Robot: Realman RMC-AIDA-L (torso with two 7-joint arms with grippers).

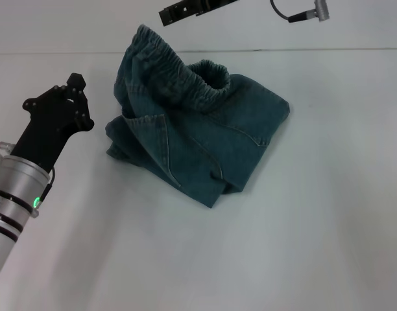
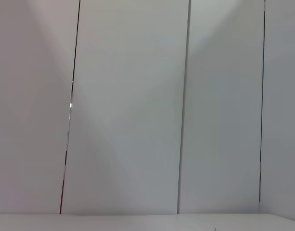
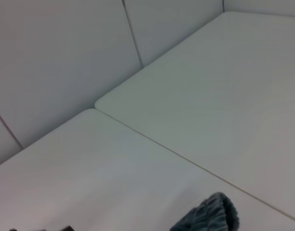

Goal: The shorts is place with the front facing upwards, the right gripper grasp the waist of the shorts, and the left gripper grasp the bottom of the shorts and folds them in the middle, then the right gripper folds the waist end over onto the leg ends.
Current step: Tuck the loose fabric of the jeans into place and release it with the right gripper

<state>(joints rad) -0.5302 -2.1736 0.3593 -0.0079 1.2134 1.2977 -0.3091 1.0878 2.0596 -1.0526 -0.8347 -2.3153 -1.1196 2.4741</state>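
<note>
We see a white table (image 1: 302, 227) with pale wall panels behind it; the left wrist view shows only those panels and a strip of tabletop. The shorts (image 1: 205, 139) lie near the middle of the table, folded into a rumpled bundle. The waist (image 1: 185, 78) sits on top at the far side, its gathered band arching up, and a tip of it shows in the right wrist view. We cannot pick out the leg hems in the bundle. The left gripper (image 1: 72, 97) hangs over the table to the left of the shorts, near them but apart, holding nothing; its fingers are shut. The right gripper (image 1: 179, 13) hangs at the far edge, above and beyond the waist, clear of the cloth and holding nothing; we cannot tell whether it is released or clenched
</note>
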